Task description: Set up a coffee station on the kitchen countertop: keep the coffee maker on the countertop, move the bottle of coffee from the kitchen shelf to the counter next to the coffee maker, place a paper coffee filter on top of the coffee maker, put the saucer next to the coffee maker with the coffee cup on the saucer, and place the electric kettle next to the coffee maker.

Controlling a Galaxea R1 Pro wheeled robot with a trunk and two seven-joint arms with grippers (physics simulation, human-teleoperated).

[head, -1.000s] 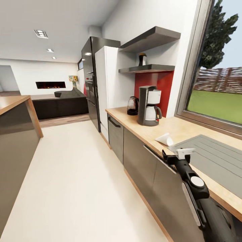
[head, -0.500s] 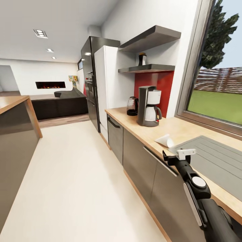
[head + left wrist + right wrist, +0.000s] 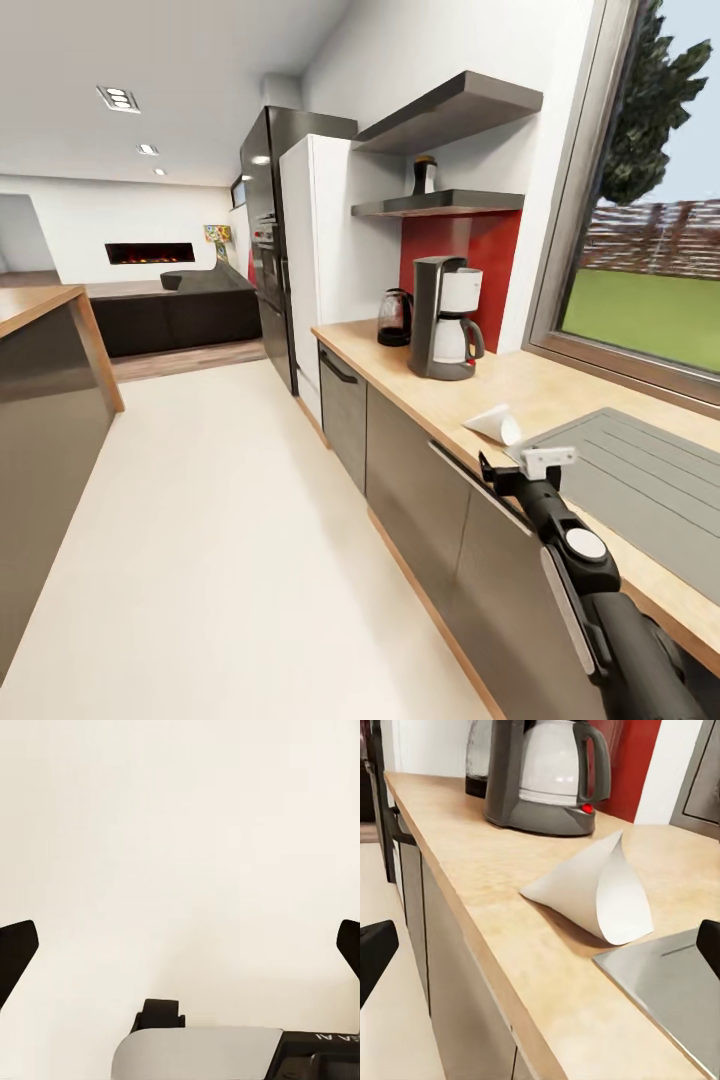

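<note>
Clearly the paper coffee filter point(image 3: 600, 889) is the next thing to take: a white cone lying on its side on the bench point(image 3: 440, 385), between the coffee maker point(image 3: 445, 315) and the steel sink point(image 3: 640, 470). It looks feather-light, soft and easily crushed, so a gentle pinch on the open rim should suit best. The right end effector point(image 3: 520, 470) hovers near it, fingers spread and empty; the left end effector point(image 3: 180, 945) is spread too.

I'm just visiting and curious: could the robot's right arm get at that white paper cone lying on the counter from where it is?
Probably yes. The right gripper hangs open at the countertop edge, pointed at the paper coffee filter, which lies on its side just ahead with nothing between them. The coffee maker stands well behind it.
</note>
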